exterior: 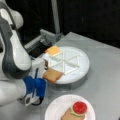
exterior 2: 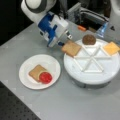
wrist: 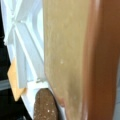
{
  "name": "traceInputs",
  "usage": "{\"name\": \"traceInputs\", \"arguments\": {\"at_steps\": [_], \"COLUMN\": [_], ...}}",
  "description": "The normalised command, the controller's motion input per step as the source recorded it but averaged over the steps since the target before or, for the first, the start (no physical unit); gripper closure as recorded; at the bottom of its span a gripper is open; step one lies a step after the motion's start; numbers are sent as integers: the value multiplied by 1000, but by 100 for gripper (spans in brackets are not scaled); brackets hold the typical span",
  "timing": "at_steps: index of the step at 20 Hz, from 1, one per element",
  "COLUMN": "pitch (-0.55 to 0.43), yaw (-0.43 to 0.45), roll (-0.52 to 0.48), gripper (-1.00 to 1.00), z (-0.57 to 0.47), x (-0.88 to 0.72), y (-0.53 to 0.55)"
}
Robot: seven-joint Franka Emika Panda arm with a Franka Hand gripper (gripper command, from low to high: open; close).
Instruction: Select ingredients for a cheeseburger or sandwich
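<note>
The tool is sitting at the edge of the white divided tray, open at a tan-brown bread square that is hanging over the tray's rim, toward a front view's left; in a front view the same bread square is poking out from the blue-and-white tool at the tray's lower left edge. In the wrist view the bread square is filling most of the picture, its darker crust edge running down the right side. The tray is resting on the grey worktop, and its raised ribs are splitting it into wedge compartments. A yellow cheese square is lying in a wedge at a front view's right, and a dark-brown round patty is sitting in a wedge at the tray's far side, just beside the bread; the wrist view is showing the patty at its bottom and the cheese at its left. Apart from the tray, a white paper plate is carrying the sandwich: a bread square with a red tomato disc on top. In a front view a rim of green lettuce is peeking out under the tomato disc on the plate.
</note>
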Motion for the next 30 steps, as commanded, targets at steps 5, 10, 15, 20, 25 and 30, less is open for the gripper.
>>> {"name": "traceInputs", "arguments": {"at_steps": [5, 10, 15, 20, 25, 30], "pitch": [-13, -6, -31, -73, -82, -56], "yaw": [136, 127, 123, 99, 80, 57], "roll": [339, 347, 333, 308, 251, 224], "gripper": [-100, -100, -100, -100, 100, 100], "z": [-130, -133, -169, -178, -153, -111], "x": [242, 190, 179, 182, 229, 251], "y": [-136, -148, -176, -167, -152, -135]}}
